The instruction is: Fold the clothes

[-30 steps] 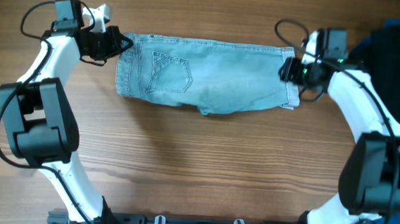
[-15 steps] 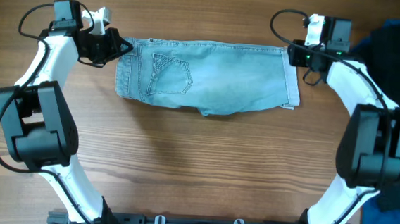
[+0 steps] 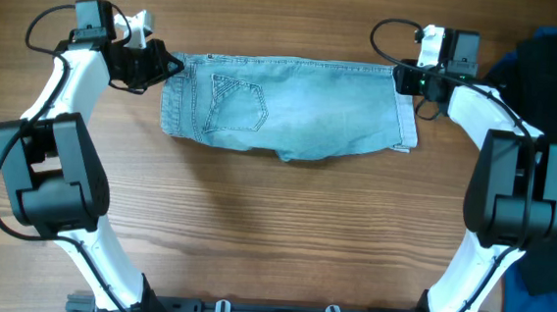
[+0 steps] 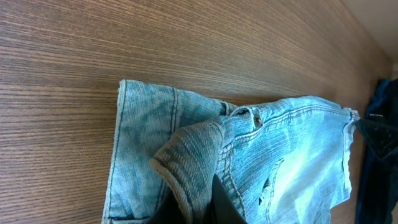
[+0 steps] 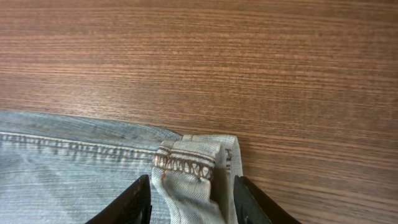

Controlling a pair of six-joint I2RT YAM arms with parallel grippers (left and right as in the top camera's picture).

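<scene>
The wooden desk (image 3: 273, 234) carries a pair of denim shorts (image 3: 291, 113) spread flat across its far half, running left to right, with the back pocket (image 3: 238, 102) showing towards the left. At the far left corner of the shorts, the left claw (image 3: 172, 65) is clenched on a bunched-up fold of the waistband (image 4: 186, 149). At the far right corner, the right claw (image 3: 400, 81) is open around the stitched hem (image 5: 186, 163), with a finger (image 5: 134, 199) on each side.
</scene>
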